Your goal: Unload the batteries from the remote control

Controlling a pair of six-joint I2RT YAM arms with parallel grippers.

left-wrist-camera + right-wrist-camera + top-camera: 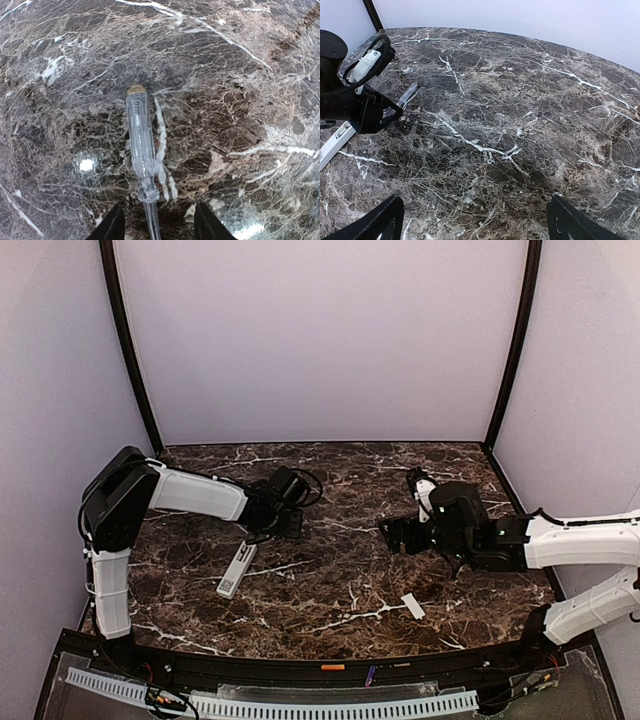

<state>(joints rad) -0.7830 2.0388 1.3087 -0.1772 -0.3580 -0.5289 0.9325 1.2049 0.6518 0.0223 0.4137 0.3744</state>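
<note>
Left pincer [159, 225] parted over clear screwdriver [142, 150], right pincer [475, 220] wide apart, remote control [236, 571] nearby

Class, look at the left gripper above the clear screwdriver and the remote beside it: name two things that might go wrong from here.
1. The clear screwdriver lies between the parted fingers of the left gripper; being round, it may roll across the marble table.
2. The remote control lies close beside that gripper, so a careless move may knock it. No batteries are visible, and the right gripper hangs open, far off.
</note>
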